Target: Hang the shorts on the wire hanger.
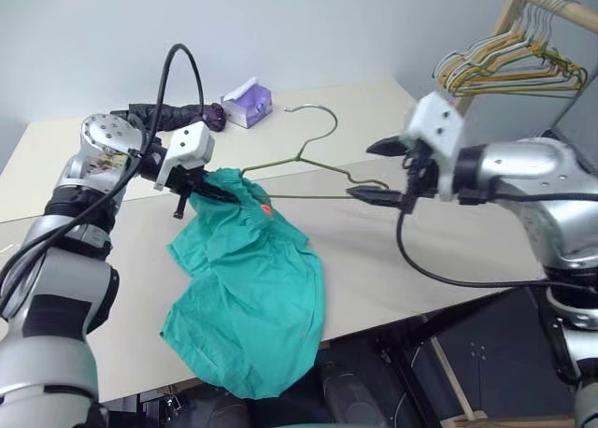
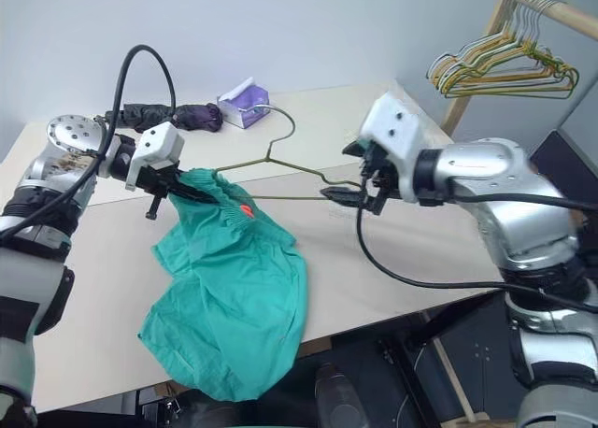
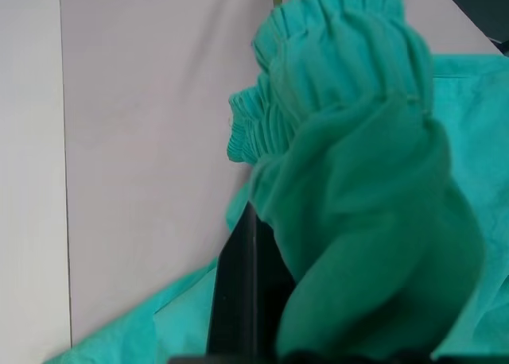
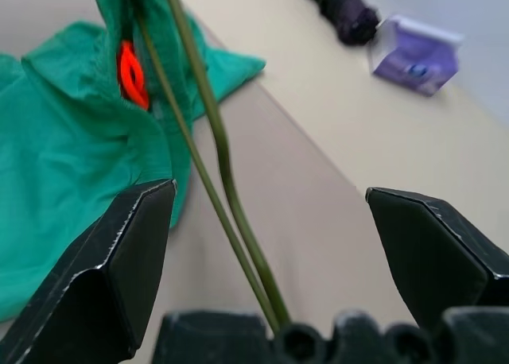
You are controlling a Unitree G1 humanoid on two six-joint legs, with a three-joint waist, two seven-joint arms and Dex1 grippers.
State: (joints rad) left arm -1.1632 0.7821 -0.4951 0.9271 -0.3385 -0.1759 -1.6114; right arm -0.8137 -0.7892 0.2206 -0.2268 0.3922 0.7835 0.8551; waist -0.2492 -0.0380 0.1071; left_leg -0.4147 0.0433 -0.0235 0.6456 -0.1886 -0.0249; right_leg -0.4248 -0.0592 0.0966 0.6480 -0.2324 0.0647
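Left claw (image 1: 217, 192) pinched on shorts (image 1: 252, 306) overhanging table (image 1: 392, 260) edge; right claw (image 4: 270, 221) wide, wire hanger (image 1: 308, 162) seemingly loose between.

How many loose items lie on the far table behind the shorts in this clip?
2: a dark folded umbrella near the table's far edge, and a purple tissue box beside it. The left arm may hide more there.

Silver jointed arms, black cables, 2 black-fingered end effectors
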